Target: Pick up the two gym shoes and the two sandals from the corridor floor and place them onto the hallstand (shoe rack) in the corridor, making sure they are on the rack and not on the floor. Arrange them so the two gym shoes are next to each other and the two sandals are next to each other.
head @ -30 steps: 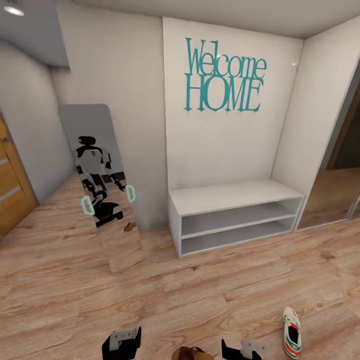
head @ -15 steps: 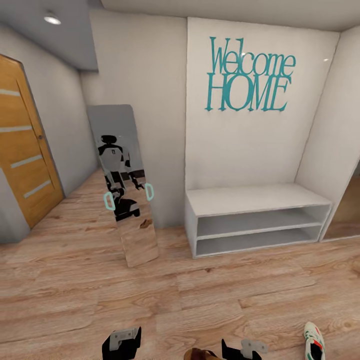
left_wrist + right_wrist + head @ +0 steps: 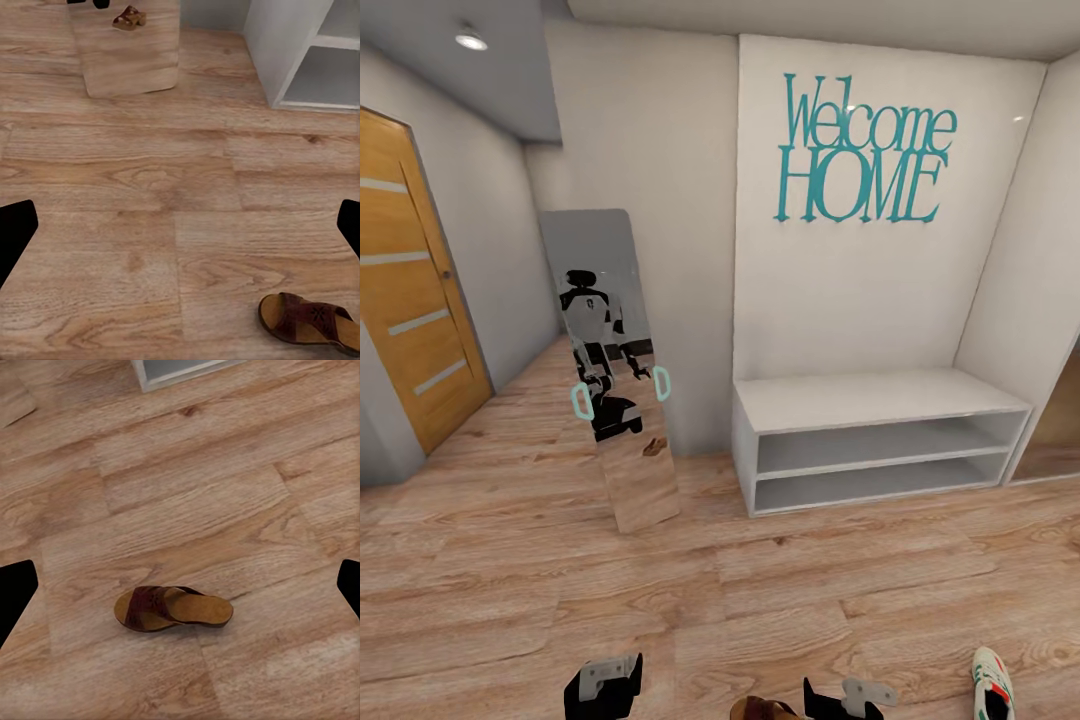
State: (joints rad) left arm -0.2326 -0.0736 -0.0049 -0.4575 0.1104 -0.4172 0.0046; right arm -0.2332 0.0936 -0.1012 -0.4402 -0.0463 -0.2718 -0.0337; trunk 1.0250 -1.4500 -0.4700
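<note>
2 shoes showed near the robot: 1 sandal (image 3: 174, 610) on the corridor floor (image 3: 510, 590) between both grippers, 1 gym shoe (image 3: 993, 685) off right. View had panned slightly since 0.5 s ago. Hallstand (image 3: 875, 400) ahead, bare; nothing placed yet. Left gripper (image 3: 180, 225) and right gripper (image 3: 180, 585) spread wide, empty.

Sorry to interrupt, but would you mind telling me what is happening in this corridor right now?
The robot faces the hallstand, whose top and two shelves hold no shoes yet. Both grippers, left and right, hang open and empty above the wood floor. One sandal lies on the floor just below the right gripper, and a gym shoe lies off to the robot's right. Nothing has been picked up.
</note>
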